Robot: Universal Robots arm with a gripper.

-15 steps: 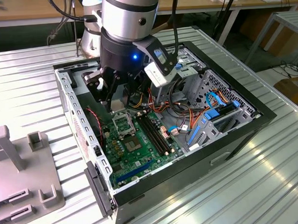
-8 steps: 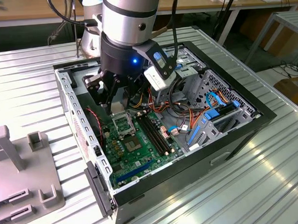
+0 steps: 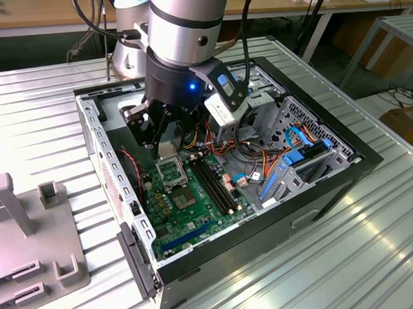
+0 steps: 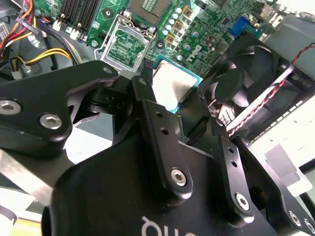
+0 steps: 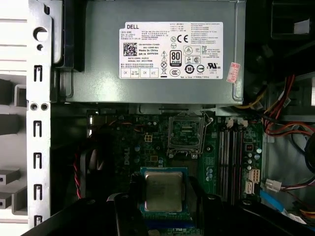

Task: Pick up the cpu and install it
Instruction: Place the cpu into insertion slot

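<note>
Surface: We found an open case lying on a ribbed metal table, with a grey fixture at the exterior view's left.
Room: Wooden benches stood behind, and cables hung under them.
Gripper: Its jaws were clamped on two opposite edges of the cpu.
Cpu: It hung over the motherboard, near the open socket but apart from it.
Hidden: The arm covered the case's rear in the exterior view. The fingers covered parts of the chip's side edges.
Writing: A white printed label sat on the power supply.
</note>
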